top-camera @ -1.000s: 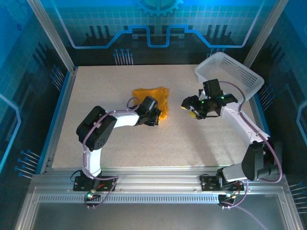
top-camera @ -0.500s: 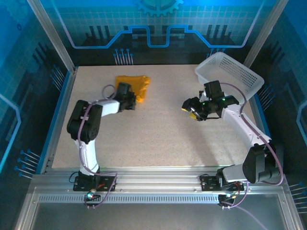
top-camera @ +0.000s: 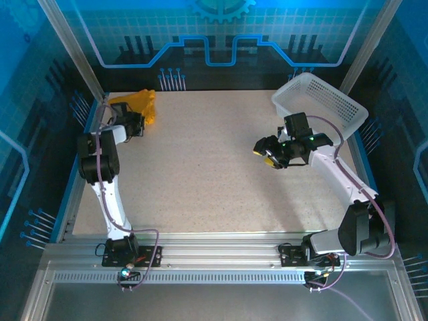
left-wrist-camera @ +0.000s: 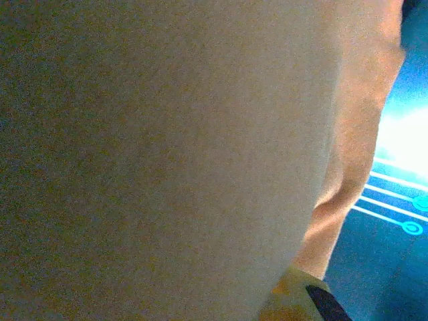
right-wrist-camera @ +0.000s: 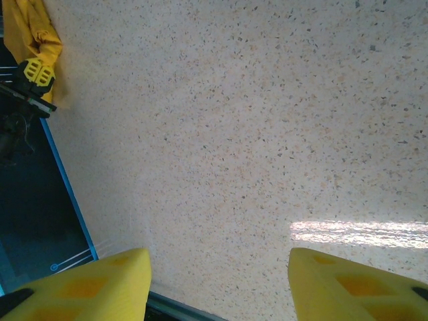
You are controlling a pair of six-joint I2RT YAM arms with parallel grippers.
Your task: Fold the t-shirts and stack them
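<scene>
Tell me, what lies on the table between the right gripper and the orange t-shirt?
Bare table; the top view shows nothing between right gripper and t-shirt.

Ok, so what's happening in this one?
The left gripper is shut on the orange-yellow t-shirt, which is folded up at the far left corner of the table. The right gripper hangs open over bare tabletop, holding nothing, just in front of the white basket at the far right. No folded stack has been made.
</scene>
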